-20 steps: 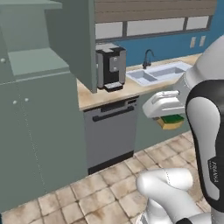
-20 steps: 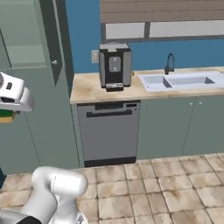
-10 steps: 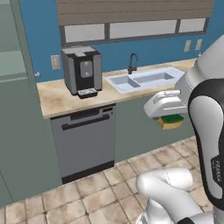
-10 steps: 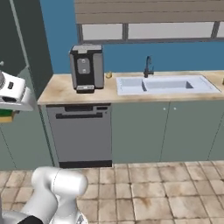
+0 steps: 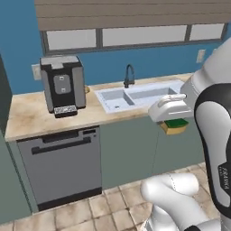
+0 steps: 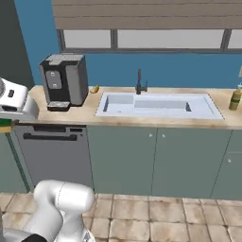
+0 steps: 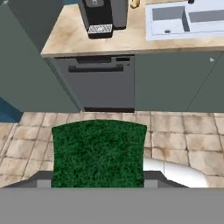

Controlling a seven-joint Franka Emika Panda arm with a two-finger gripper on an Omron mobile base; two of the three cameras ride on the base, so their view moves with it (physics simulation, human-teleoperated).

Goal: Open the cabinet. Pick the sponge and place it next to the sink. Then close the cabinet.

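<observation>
The gripper (image 5: 175, 122) is closed on the sponge (image 5: 175, 126), green side up, in front of the counter (image 5: 27, 116), left of the sink (image 5: 135, 95). No readable writing appears on the coffee machine (image 5: 62, 85).

The counter (image 5: 27, 115) left of the sink (image 5: 135, 95) lies mostly bare between the basin edge and the coffee machine (image 5: 63, 85) — a strip of open wood. The dark faucet (image 6: 139, 82) rises behind the basins, a small yellow thing (image 6: 95, 89) sits by the machine, and a bottle (image 6: 235, 98) stands right of the sink — the front edge there is open
</observation>
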